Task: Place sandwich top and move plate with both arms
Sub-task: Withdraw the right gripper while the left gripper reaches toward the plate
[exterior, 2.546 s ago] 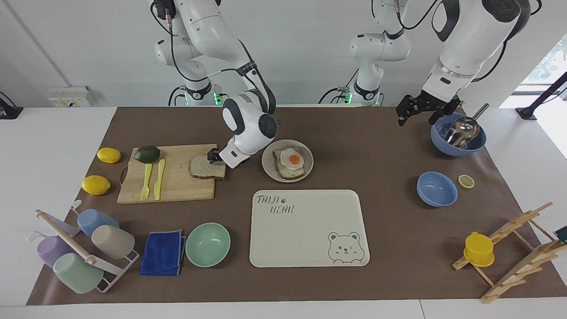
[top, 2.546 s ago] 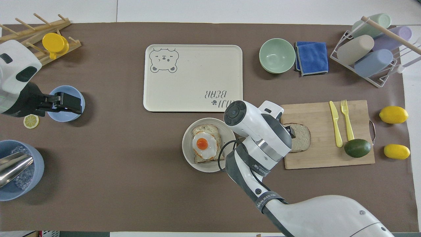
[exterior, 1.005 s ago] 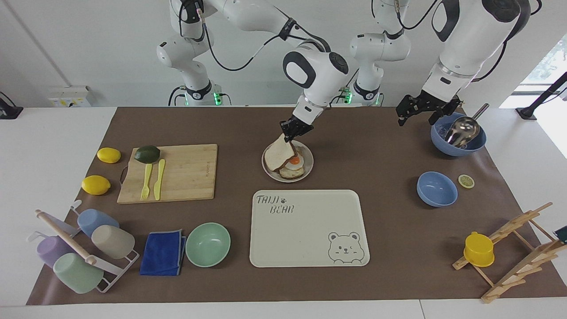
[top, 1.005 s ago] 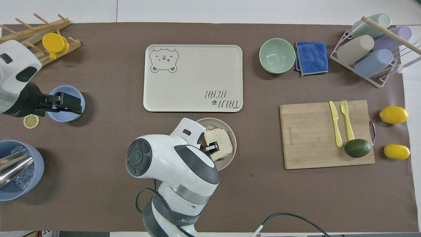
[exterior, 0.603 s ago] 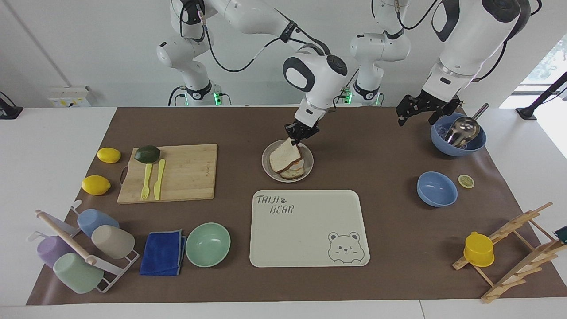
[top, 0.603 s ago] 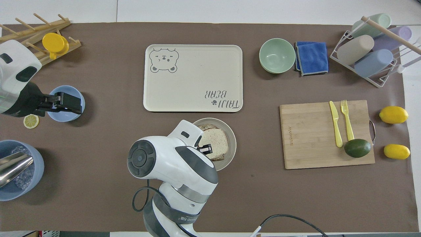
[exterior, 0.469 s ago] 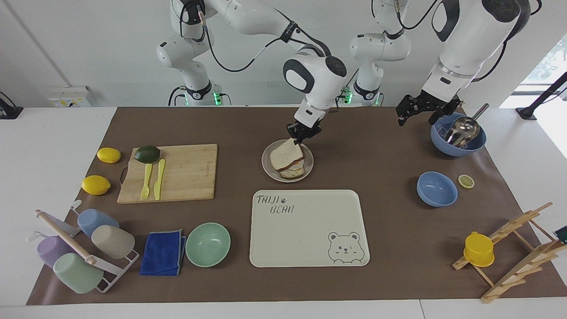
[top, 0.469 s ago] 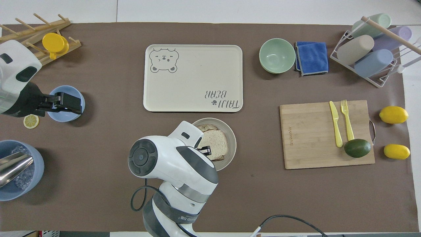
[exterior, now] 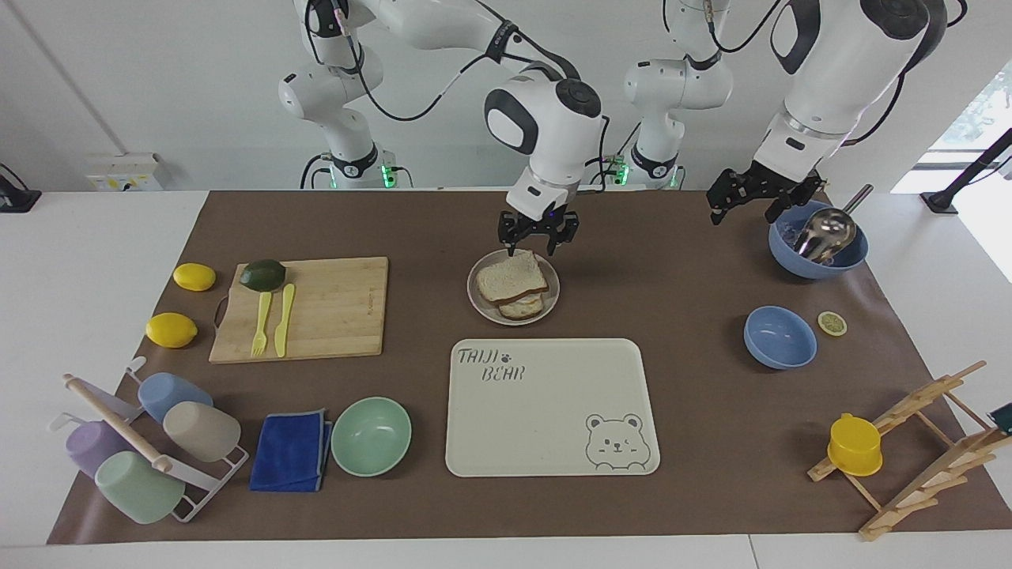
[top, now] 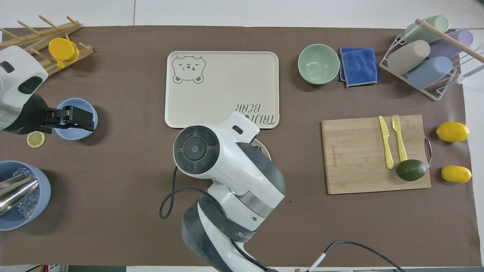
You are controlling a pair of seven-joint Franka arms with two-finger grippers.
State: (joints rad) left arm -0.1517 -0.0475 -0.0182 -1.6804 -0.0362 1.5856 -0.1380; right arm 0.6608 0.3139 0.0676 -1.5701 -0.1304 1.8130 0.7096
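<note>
The sandwich top (exterior: 512,276), a plain light brown bread slice, lies flat on the egg toast (exterior: 523,307) on the small round beige plate (exterior: 477,296). My right gripper (exterior: 536,239) is open and empty, well above the edge of the plate nearest the robots, clear of the bread. In the overhead view the right arm hides the sandwich, and only a sliver of the plate rim (top: 266,149) shows. My left gripper (exterior: 749,207) is open and waits in the air by the large blue bowl; in the overhead view the left gripper (top: 81,118) is over the small blue bowl.
The cream bear tray (exterior: 553,411) lies just farther from the robots than the plate. A cutting board (exterior: 332,308) with fork, knife and avocado lies toward the right arm's end. A large blue bowl with a ladle (exterior: 818,237) and a small blue bowl (exterior: 779,337) stand toward the left arm's end.
My right gripper carried the bread slice from the cutting board to the plate, laid it on the egg toast, let go and rose well clear. The left arm has not moved.
</note>
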